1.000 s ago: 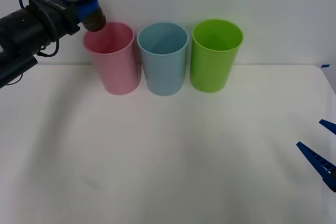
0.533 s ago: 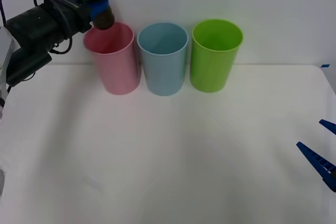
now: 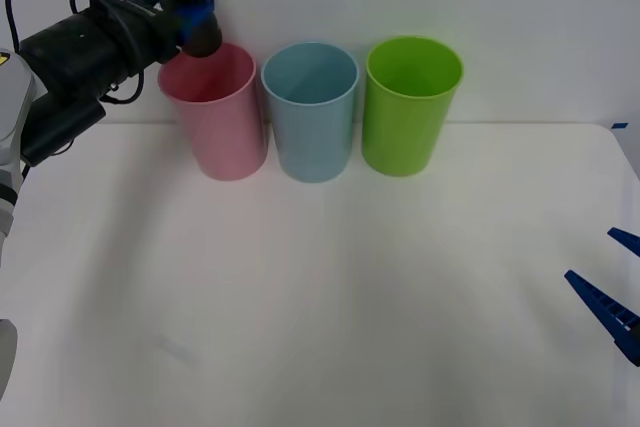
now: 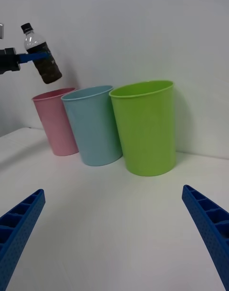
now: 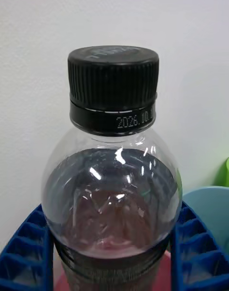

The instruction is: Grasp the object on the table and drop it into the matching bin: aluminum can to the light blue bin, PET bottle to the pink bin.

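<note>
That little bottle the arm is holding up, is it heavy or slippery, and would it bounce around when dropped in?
Probably light for its size: the bottle looks empty, with a dark label around it. Its clear wall seems smooth and rounded, so likely a bit slippery, and the left gripper's ribbed fingers are opening to release it. Released over the pink bin, it would likely drop straight down and bounce a little rather than thud.

Left arm (image 3: 70,57) black, cylindrical, looped black cables; blue ribbed fingers (image 5: 28,253). Right pincer (image 3: 612,287) blue, ribbed.
</note>
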{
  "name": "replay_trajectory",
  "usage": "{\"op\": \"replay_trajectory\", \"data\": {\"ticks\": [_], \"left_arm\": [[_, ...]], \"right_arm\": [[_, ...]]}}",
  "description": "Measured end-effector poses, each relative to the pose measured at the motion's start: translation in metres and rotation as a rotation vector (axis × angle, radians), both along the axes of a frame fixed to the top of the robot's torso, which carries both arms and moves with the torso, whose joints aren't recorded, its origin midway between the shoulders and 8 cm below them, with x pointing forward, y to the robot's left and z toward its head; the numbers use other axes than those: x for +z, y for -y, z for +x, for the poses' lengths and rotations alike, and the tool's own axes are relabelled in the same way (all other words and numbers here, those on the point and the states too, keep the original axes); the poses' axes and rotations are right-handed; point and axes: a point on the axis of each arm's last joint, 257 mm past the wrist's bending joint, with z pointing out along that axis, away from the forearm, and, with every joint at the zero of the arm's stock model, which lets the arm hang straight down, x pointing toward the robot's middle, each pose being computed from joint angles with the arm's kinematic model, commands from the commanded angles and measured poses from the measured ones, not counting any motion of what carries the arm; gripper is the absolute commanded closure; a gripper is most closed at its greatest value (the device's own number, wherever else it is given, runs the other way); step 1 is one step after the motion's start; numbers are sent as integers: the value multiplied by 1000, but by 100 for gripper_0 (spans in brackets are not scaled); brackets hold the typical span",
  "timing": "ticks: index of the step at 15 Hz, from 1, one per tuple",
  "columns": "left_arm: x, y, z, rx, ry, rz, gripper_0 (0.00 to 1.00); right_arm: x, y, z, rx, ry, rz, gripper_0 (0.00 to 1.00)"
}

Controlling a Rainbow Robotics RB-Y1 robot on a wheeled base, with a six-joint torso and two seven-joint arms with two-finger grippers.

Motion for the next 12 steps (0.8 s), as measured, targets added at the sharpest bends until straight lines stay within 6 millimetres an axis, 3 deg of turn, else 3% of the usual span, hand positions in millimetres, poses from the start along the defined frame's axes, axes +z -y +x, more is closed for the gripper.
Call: {"op": "replay_trajectory", "data": {"ticks": [8,12], "left_arm": [[-2,7,-4,-28,-12,-24,0],[-11,-9,-13,-47,-35,-53,0]], "right_arm": [[0,0,0,0,0,0,0],[0,0,0,0,0,0,0]]}}
